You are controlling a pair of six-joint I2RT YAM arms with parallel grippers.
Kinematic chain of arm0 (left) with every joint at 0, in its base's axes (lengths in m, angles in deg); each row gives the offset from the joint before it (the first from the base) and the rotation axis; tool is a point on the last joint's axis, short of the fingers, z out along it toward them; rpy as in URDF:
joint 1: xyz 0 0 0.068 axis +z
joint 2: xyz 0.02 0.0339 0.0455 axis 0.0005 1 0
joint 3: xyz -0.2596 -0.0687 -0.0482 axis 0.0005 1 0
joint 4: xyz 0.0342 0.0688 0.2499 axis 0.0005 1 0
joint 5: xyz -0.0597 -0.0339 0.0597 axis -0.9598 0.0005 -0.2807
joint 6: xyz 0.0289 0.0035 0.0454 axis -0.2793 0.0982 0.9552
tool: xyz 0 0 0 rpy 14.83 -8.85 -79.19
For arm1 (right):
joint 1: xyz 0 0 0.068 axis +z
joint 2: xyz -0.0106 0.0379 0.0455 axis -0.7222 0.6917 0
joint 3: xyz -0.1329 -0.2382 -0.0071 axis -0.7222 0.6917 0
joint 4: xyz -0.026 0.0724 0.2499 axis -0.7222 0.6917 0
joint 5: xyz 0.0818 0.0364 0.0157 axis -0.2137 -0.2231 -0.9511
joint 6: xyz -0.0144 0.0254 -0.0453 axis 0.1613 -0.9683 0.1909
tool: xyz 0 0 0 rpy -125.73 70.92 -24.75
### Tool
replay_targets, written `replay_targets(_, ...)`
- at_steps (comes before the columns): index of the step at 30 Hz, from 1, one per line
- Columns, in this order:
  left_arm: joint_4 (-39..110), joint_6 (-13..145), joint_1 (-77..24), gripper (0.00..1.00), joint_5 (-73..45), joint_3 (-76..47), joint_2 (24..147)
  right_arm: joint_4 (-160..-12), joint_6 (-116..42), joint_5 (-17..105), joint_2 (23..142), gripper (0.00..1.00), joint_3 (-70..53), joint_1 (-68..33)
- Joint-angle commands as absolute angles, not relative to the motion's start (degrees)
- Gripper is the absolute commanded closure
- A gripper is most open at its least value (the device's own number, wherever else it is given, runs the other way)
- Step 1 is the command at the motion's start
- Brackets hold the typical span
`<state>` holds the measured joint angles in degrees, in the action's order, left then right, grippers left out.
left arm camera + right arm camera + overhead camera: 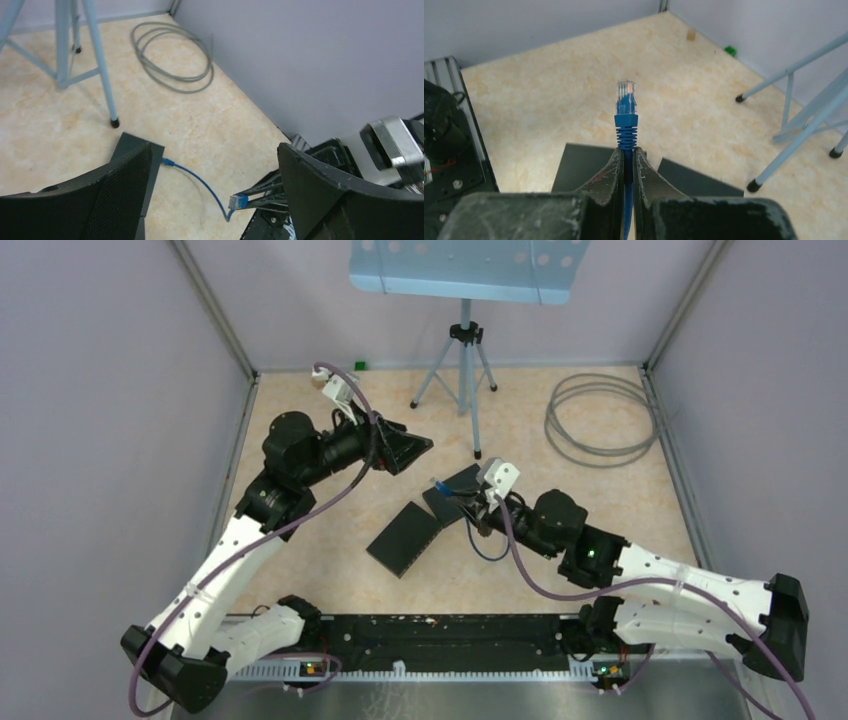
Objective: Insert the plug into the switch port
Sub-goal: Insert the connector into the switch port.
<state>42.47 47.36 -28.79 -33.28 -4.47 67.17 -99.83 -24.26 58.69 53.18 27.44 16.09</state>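
Right claw (626, 151) pinching plug (626, 112), tip jutting free — left claw (215, 147) wide

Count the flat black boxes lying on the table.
2. One black box lies in the middle, on the left arm's side; the other lies just beyond it, further right, partly covered. No more show, though one could be hidden.

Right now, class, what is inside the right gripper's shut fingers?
The blue cable, pinched just behind its plug, which juts past the fingertips. The fingers cover most of the clamped stretch.
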Motion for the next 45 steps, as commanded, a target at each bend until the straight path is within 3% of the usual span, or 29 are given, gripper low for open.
replay_targets(1, 46.54, 48.81, -27.09, 0.03, -26.09, -0.33, 69.59, -85.12, -28.35, 61.89, 57.26, 1.00, 22.69, 15.79)
replay_targets(7, 42.30, 51.32, -26.70, 0.07, -23.65, 13.74, 72.35, -75.98, -32.63, 62.07, 68.57, 1.00, 22.03, 15.82)
replay_targets(15, 33.14, 52.46, -26.77, 0.04, -25.58, 24.54, 77.86, -94.42, -38.27, 64.25, 73.39, 1.00, 34.79, 16.43)
replay_targets(20, 27.99, 51.99, -26.55, 0.08, -25.10, 28.23, 80.75, -101.82, -41.51, 67.08, 77.85, 1.00, 37.98, 17.58)
replay_targets(25, 23.36, 52.39, -25.35, 0.14, -28.32, 29.51, 84.93, -106.36, -45.58, 69.80, 82.10, 1.00, 38.42, 17.86)
replay_targets(32, 17.05, 49.88, -21.60, 0.14, -32.54, 31.86, 88.25, -103.57, -48.90, 69.08, 86.50, 1.00, 35.79, 17.84)
replay_targets(39, 19.46, 52.67, -20.91, 0.16, -32.04, 31.04, 89.94, -103.57, -49.70, 67.48, 88.85, 1.00, 34.49, 17.84)
replay_targets(45, 19.45, 54.10, -20.95, 0.24, -32.85, 31.12, 92.18, -103.61, -49.82, 67.42, 90.38, 1.00, 33.10, 17.86)
